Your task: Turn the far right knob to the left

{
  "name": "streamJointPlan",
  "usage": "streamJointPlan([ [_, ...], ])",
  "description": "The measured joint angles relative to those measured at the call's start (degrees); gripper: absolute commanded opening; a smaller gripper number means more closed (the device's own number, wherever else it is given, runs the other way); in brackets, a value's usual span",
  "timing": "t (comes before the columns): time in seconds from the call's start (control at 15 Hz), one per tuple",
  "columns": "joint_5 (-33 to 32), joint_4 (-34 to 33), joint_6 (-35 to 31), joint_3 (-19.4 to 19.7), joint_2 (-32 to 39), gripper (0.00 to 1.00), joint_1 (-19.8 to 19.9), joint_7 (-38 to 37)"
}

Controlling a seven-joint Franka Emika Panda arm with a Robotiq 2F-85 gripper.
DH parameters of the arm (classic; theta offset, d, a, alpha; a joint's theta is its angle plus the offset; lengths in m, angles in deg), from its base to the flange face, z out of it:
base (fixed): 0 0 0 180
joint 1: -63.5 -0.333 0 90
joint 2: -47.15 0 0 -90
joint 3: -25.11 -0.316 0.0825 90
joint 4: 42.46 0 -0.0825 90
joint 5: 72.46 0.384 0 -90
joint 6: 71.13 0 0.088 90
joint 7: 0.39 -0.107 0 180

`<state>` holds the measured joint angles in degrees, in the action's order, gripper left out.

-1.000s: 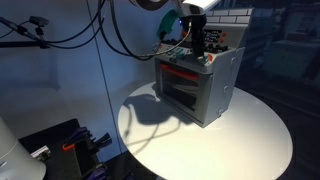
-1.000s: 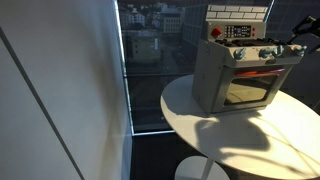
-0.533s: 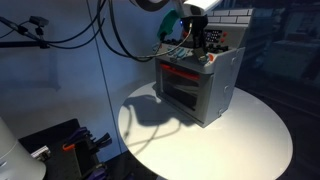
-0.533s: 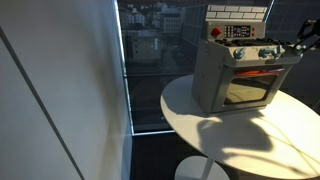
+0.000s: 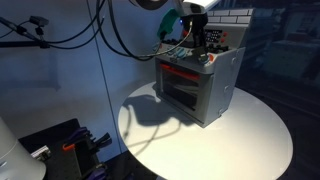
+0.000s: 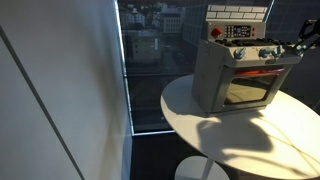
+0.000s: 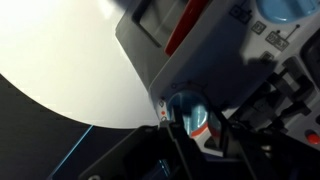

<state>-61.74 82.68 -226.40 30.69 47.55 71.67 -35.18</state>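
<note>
A grey toy stove [image 5: 225, 85] stands on a round white table [image 5: 250, 135]; it shows in both exterior views. In the wrist view the far right knob [image 7: 186, 104], small, round and pale blue, sits between my two dark fingers. My gripper [image 7: 193, 112] is shut on it, one finger [image 7: 176, 124] on each side. In an exterior view the gripper [image 5: 205, 55] hangs at the end of the stove's knob row. In an exterior view it reaches in from the frame's edge [image 6: 295, 45] and partly hides the knob.
The other blue knobs [image 6: 250, 55] run along the stove's front above the oven door [image 6: 250, 92]. The stove's raised back panel [image 6: 238, 20] stands behind the gripper. A window wall [image 6: 150, 60] lies beyond the table. Cables [image 5: 120, 35] hang beside the arm.
The fingers have closed onto the far right knob. The arm has hardly shifted, and the stove has stayed put.
</note>
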Motion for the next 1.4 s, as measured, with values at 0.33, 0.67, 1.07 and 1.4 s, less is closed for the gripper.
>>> streamJointPlan([
  [0.33,-6.7,0.8,-1.3,0.0,-0.3,0.10,-0.4,-0.4],
  [0.67,-13.3,1.4,-2.3,0.0,-0.6,0.10,-0.6,-0.8],
  [1.07,-21.4,2.1,-3.4,-0.1,-0.9,0.10,-0.7,-1.1],
  [1.4,-29.2,2.6,-4.2,-0.1,-1.0,0.10,-0.8,-2.0],
])
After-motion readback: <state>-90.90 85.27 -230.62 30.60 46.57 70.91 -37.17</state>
